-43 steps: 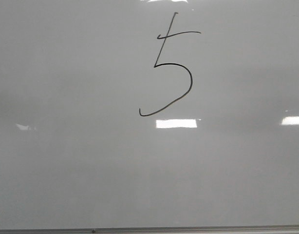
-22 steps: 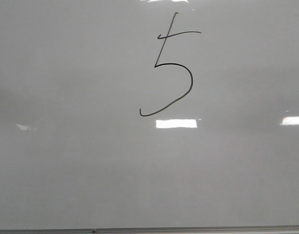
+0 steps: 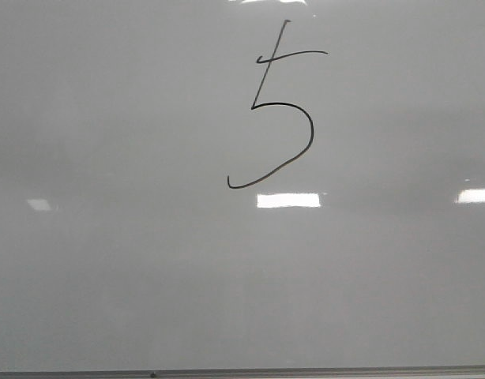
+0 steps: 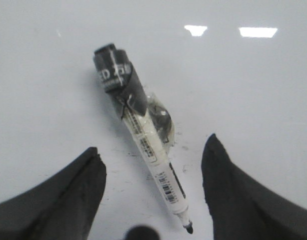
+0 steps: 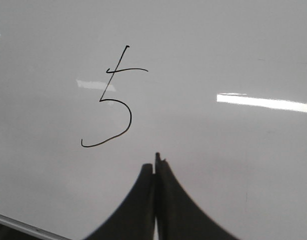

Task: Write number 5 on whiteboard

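The number 5 is a thin black marker line, tall and slanted, at the upper middle of the whiteboard. It also shows in the right wrist view. My right gripper is shut and empty, held well back from the 5. My left gripper is open over the board. A white marker with a black cap end and a bare black tip lies flat on the board between the fingers, touching neither. Neither gripper shows in the front view.
The board's thin grey metal frame edge runs along the bottom of the front view and shows in the right wrist view. Bright rectangular light reflections lie on the glossy surface. Faint dark smudges mark the board near the marker.
The 5 and the board are unchanged. Only the light reflections on the board have shifted slightly.
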Robot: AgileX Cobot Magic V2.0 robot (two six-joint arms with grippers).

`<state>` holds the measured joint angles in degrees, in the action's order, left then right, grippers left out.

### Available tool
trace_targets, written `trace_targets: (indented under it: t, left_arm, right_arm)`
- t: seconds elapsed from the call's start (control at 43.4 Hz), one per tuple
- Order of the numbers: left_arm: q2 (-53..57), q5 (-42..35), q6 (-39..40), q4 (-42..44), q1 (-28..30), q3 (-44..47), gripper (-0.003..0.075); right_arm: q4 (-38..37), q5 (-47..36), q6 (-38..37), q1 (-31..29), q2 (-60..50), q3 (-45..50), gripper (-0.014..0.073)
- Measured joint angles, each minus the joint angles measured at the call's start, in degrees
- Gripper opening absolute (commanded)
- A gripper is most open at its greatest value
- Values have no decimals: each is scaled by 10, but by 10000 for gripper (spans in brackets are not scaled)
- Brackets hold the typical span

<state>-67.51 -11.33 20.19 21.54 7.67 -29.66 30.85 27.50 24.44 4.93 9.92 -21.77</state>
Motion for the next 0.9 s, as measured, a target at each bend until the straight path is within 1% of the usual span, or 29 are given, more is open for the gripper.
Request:
trace_targets:
  t: [0.046, 0.115, 0.23, 0.345, 0.506, 0.691, 0.898]
  left_arm:
    - [32, 19, -2, -7, -10, 8, 364]
    - [88, 52, -25, -29, -25, 22, 282]
    - [188, 113, -84, -79, -48, 48, 120]
    - [282, 168, -129, -131, -67, 76, -10]
    - [399, 215, -183, -189, -80, 104, -20]
    - [494, 257, -195, -228, -82, 113, -20]
    - [541, 274, -195, -240, -82, 114, -20]
  right_arm:
    - [0, 0, 0, 0, 0, 0, -60]
    - [0, 0, 0, 0, 0, 0, -60]
    - [0, 0, 0, 0, 0, 0, -60]
    - [0, 0, 0, 0, 0, 0, -60]
    - [0, 0, 0, 0, 0, 0, -60]
    - [0, 0, 0, 0, 0, 0, -60]
    - [0, 0, 0, 0, 0, 0, -60]
